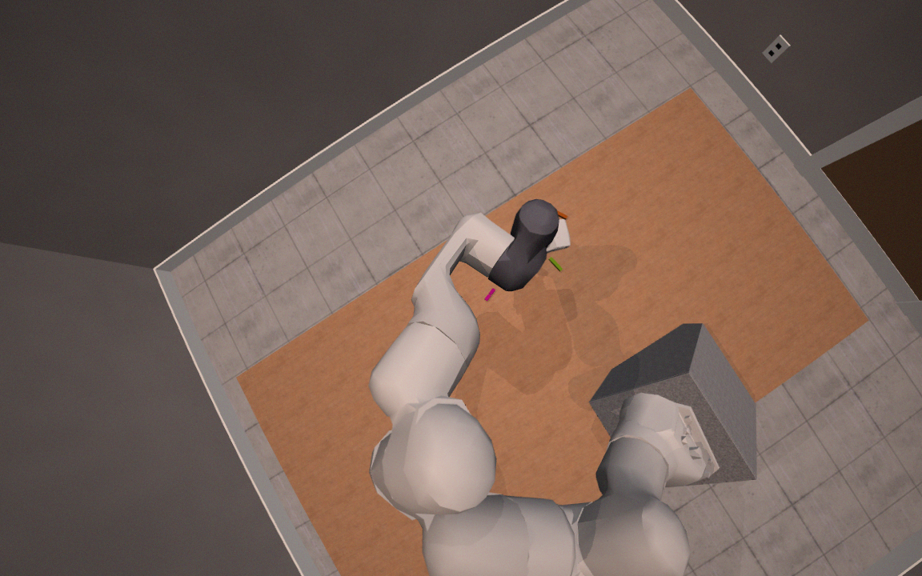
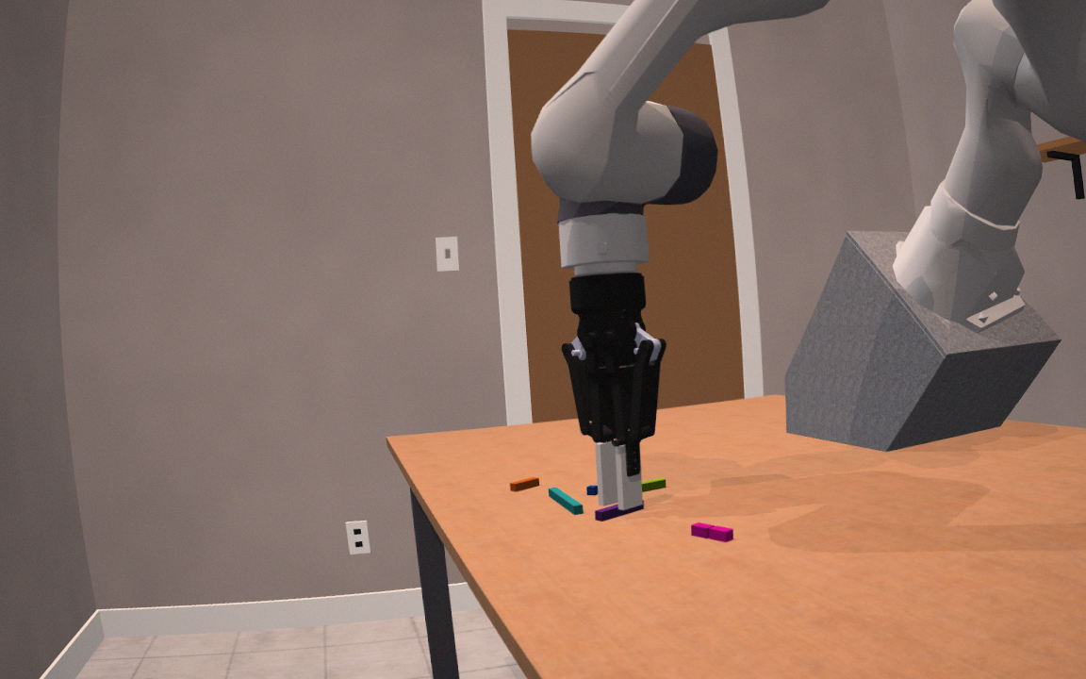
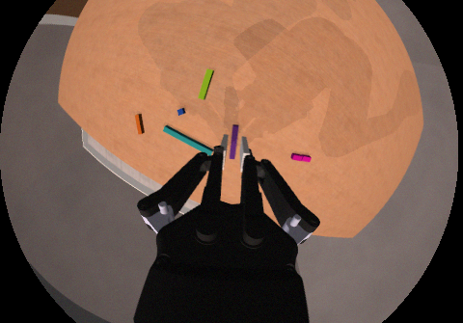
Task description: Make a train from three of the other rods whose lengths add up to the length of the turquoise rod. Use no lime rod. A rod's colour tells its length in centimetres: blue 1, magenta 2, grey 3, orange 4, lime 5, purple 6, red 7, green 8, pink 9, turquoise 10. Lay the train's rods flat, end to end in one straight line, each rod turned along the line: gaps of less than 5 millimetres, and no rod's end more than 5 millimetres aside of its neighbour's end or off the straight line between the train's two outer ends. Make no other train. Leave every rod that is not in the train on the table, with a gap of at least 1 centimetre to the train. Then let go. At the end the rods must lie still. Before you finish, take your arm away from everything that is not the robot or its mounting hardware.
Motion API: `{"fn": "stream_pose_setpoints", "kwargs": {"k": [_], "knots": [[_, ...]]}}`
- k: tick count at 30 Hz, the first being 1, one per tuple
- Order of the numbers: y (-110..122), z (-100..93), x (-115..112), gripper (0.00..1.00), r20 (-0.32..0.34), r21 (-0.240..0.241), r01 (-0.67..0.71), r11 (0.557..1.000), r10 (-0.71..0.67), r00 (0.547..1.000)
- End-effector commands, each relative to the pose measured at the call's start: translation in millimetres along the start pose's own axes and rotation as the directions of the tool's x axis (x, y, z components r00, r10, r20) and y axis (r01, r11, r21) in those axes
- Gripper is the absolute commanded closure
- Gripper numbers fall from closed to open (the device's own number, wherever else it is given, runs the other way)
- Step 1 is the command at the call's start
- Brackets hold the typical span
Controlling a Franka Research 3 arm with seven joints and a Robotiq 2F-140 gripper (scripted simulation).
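My gripper (image 2: 617, 505) (image 3: 233, 143) is open a little, its fingertips low on either side of the purple rod (image 2: 607, 514) (image 3: 234, 131), with small gaps beside it in the wrist view. The rod lies on the table. Two magenta rods (image 2: 701, 530) (image 3: 296, 157) lie end to end in line, with only a thin seam between them. The turquoise rod (image 2: 565, 500) (image 3: 187, 140) lies slanted, its near end close to the left finger in the wrist view. An orange rod (image 1: 563, 214) (image 2: 524, 484) (image 3: 139, 123) lies beyond it. The arm hides the fingers and purple rod in the top view.
A small blue rod (image 2: 591, 489) (image 3: 180, 112) lies between the turquoise rod and a lime rod (image 1: 555, 264) (image 2: 653, 485) (image 3: 205, 84). The table's edge runs past the orange and turquoise rods. The grey robot base (image 1: 722, 401) (image 2: 859, 363) stands far from the rods.
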State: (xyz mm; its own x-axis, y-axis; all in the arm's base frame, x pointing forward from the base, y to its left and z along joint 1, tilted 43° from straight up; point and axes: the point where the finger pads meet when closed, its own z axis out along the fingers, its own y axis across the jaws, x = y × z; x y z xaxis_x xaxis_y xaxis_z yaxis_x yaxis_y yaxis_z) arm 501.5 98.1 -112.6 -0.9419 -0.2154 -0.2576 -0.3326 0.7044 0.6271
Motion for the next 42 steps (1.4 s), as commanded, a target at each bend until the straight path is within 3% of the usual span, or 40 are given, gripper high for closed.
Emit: {"fn": "stream_pose_setpoints", "kwargs": {"k": [1, 42], "knots": [[-0.5, 3.6, -0.6, 0.85, 0.001, 0.003, 0.009, 1.0, -0.009, 1.0], [-0.5, 9.0, -0.6, 0.85, 0.001, 0.003, 0.009, 1.0, -0.009, 1.0]]}}
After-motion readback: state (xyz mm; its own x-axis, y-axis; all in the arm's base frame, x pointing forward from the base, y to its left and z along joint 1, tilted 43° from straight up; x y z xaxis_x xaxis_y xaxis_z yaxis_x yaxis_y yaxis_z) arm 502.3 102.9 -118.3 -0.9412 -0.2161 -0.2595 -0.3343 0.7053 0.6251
